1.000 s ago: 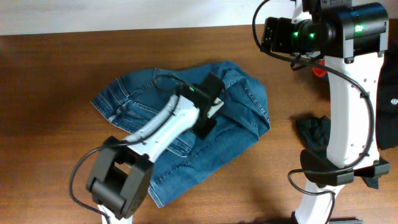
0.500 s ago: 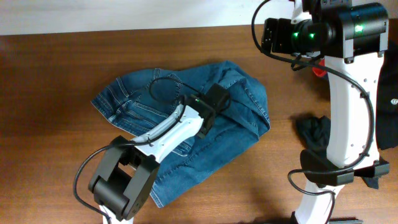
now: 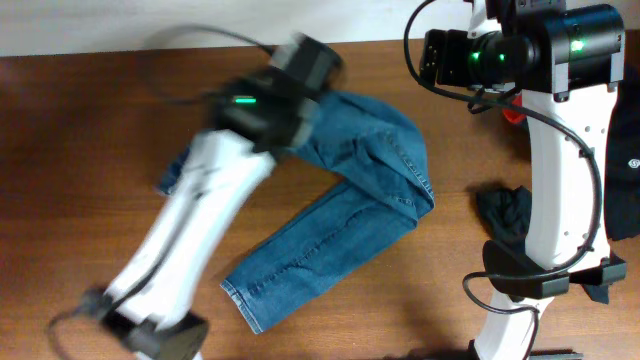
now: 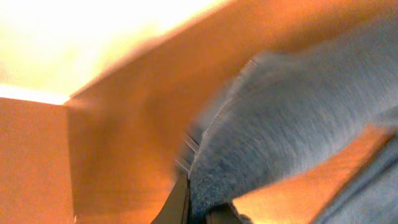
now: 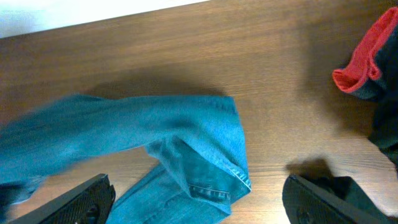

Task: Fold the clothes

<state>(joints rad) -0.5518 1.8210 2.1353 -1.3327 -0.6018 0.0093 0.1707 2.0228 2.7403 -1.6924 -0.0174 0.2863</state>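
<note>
Left tool [image 4: 200, 210] clamped together on a pinch of the jeans [image 3: 350, 210], held up near the far edge of the worktop [image 3: 80, 150]; right tool [image 5: 199, 196] apart, empty, raised at the far right. Risk: the pinch looks thin and the left arm is blurred with speed; the cloth could slip out, or the whole garment drag and bunch. Jeans: faded blue denim, pale stitching; one leg lies straight toward the near edge; the upper part is crumpled mid-worktop.

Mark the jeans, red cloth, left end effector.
jeans [image 3: 340, 235]: overhead, lower leg.
red cloth [image 5: 357, 67]: right wrist, folded edge.
left end effector [image 4: 200, 210]: left wrist, between fingertips pinching denim.
</note>
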